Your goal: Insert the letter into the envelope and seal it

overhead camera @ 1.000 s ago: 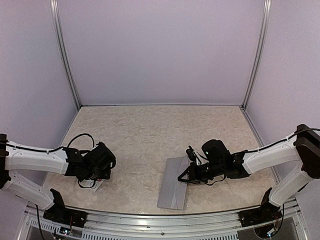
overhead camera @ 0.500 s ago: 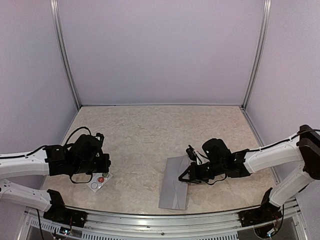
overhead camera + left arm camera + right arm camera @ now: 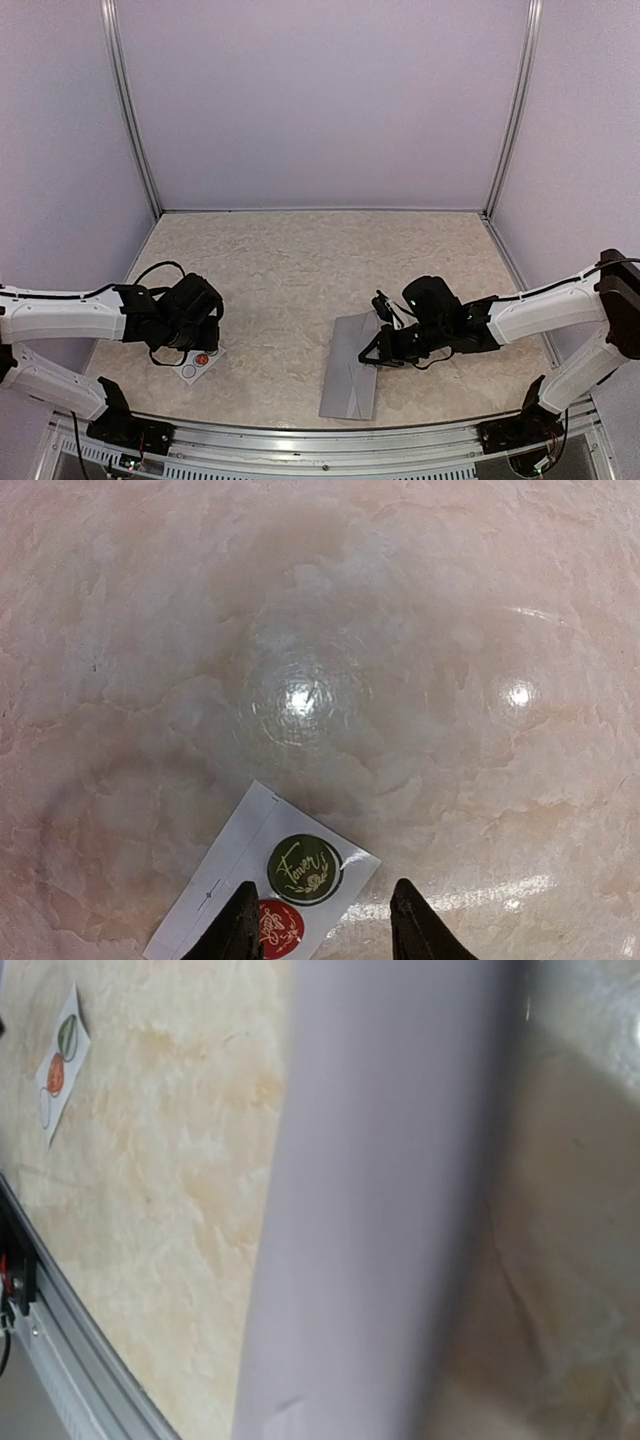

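Table point(image 3: 300, 260): marbled, fills lower half of top view.
Envelope point(image 3: 350, 378): flat, lower centre-right; flap state unclear.
Right gripper point(image 3: 374, 357): closed at envelope's right edge, likely steadying it for sealing; pinching or pressing, cannot tell.
Left gripper point(image 3: 322, 932): jaws apart over sticker card point(image 3: 215, 885), lower left; likely picking 1 of 2 seals, green sticker point(image 3: 304, 868) or red sticker point(image 3: 279, 927).

The envelope point(image 3: 348, 385) lies flat on the table point(image 3: 300, 260), right of the middle and close to the front edge. It is a plain grey paper rectangle, its long sides running front to back with a slight tilt. From close up point(image 3: 380, 1200) it shows as a smooth, pale grey band.
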`<act>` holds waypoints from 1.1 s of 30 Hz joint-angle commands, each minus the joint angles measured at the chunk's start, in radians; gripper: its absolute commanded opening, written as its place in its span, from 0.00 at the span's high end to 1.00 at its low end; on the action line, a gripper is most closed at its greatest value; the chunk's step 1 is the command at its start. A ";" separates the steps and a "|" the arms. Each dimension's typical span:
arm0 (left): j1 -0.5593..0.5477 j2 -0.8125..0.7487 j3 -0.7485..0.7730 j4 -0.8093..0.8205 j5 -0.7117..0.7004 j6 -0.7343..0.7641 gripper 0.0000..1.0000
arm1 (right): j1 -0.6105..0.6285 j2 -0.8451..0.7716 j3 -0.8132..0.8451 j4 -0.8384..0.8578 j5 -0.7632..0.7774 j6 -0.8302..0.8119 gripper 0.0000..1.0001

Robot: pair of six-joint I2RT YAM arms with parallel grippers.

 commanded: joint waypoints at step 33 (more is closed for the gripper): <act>0.022 0.228 -0.021 0.087 -0.010 0.048 0.74 | -0.002 -0.001 -0.029 0.039 -0.004 0.012 1.00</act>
